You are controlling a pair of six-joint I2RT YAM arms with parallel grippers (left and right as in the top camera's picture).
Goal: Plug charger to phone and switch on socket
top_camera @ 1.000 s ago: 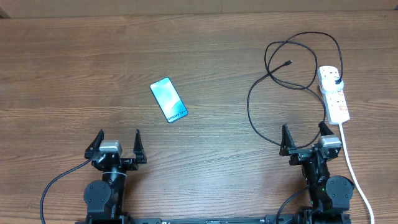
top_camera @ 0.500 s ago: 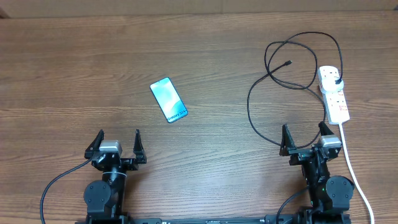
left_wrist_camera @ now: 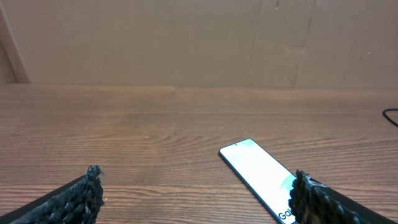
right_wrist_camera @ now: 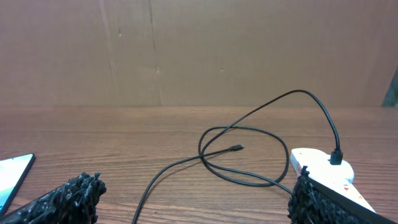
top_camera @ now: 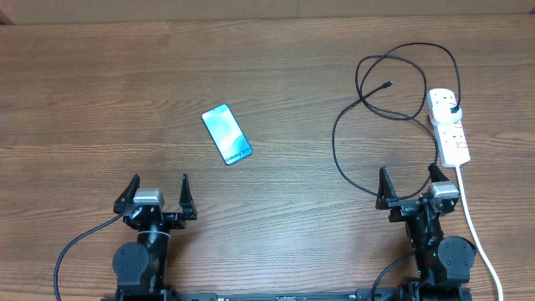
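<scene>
The phone (top_camera: pixel 227 134) lies flat on the wood table, left of centre, its light blue screen up; it also shows in the left wrist view (left_wrist_camera: pixel 258 175). The charger cable (top_camera: pixel 347 117) lies in loose loops at the right, its connector tip (top_camera: pixel 388 84) free on the table and its plug (top_camera: pixel 453 108) in the socket (top_camera: pixel 449 125), a white power strip. The cable (right_wrist_camera: pixel 249 140) and the socket (right_wrist_camera: pixel 323 171) show in the right wrist view. My left gripper (top_camera: pixel 156 194) is open and empty near the front edge. My right gripper (top_camera: pixel 409 186) is open and empty just before the cable loop.
The socket's thick white cord (top_camera: pixel 481 242) runs from the strip down to the front right edge, close by the right arm. A brown cardboard wall (left_wrist_camera: pixel 199 37) stands behind the table's far edge.
</scene>
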